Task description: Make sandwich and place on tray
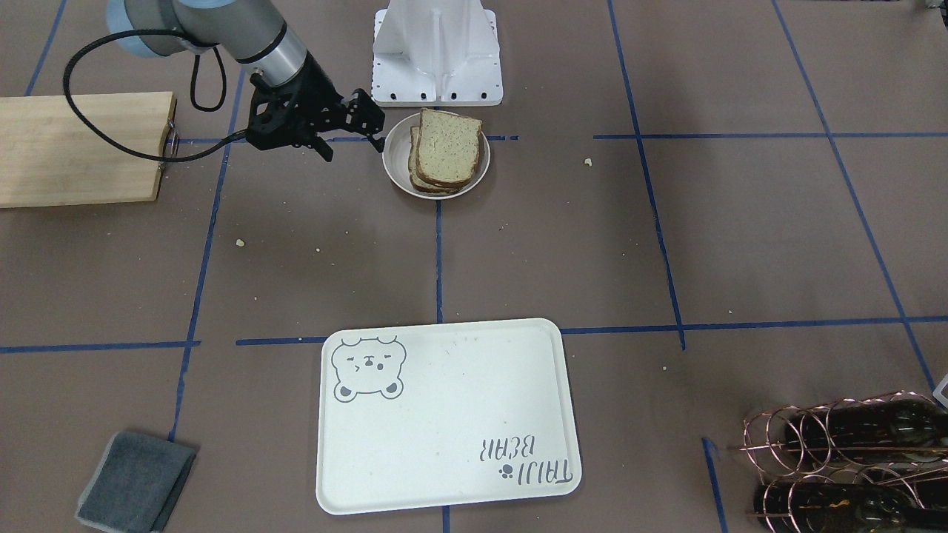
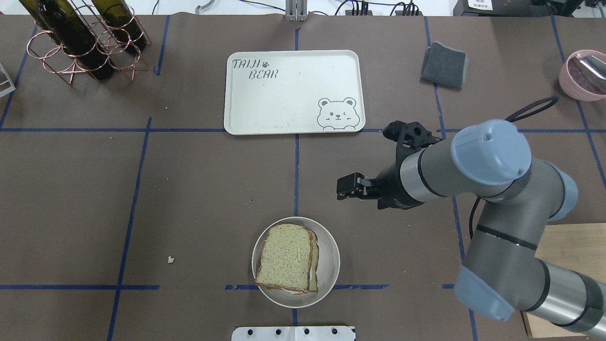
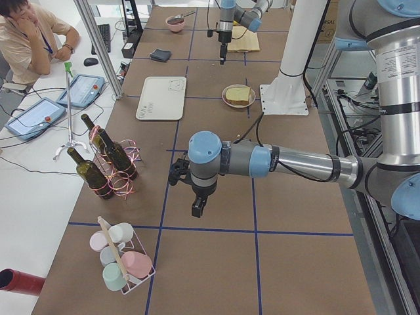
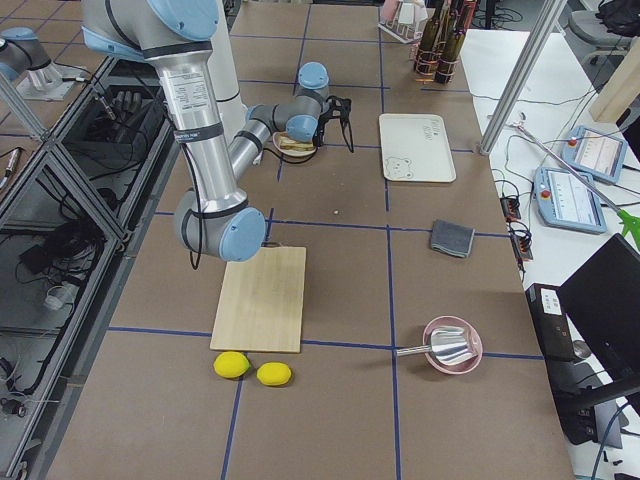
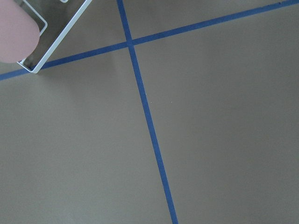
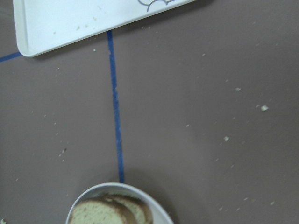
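Note:
Two slices of speckled bread [image 2: 289, 258] lie stacked in a small round white dish [image 2: 331, 261] near the robot's base. The bread also shows in the front view [image 1: 446, 150]. No egg shows in any view. The cream bear tray [image 2: 293, 92] lies bare further out, also in the front view [image 1: 444, 414]. My right gripper [image 2: 344, 187] hovers beside the dish, between it and the tray, and looks open and empty in the front view [image 1: 355, 146]. My left gripper [image 3: 197, 209] hangs over bare table far from the bread; it is open.
A wooden cutting board [image 1: 81, 148] lies on my right side, with two lemons [image 4: 252, 370] beyond it. A grey cloth [image 2: 444, 65] and a pink bowl [image 2: 584, 76] are at the far right. A bottle rack [image 2: 80, 38] stands far left. A cup rack [image 3: 125, 262] is near the left gripper.

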You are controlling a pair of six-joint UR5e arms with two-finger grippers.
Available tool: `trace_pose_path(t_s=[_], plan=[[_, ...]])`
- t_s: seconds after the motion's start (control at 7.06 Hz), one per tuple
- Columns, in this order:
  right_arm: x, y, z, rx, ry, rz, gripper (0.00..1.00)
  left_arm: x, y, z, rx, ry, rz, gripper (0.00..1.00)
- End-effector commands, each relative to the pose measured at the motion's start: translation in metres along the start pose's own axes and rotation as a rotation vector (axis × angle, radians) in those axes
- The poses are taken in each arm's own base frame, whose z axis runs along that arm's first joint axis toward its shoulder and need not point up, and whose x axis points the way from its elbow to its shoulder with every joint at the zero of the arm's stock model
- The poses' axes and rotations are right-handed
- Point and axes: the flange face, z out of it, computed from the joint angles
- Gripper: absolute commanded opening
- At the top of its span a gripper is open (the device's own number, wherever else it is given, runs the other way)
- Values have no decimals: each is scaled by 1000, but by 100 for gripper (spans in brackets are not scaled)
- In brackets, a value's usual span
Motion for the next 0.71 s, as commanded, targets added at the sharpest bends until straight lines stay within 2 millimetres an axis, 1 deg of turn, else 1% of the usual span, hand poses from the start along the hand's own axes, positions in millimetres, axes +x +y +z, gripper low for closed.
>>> trace_pose_path(t_s=[0.0, 0.14, 0.28, 0.43, 0.57], plan=[[58, -79, -58, -10, 135, -78, 100, 25, -65, -40, 113, -45, 107, 100], [103, -106, -85, -8, 195, -131, 100, 44, -102, -67, 201, -67, 193, 100], [167, -121, -117, -5, 235, -190, 100, 58, -115, -82, 271, -71, 262, 100], [231, -128, -145, -15, 266, -260, 100, 68, -119, -92, 332, -48, 221, 100], [296, -127, -173, -23, 304, -323, 100, 86, -122, -94, 365, 30, 219, 100]])
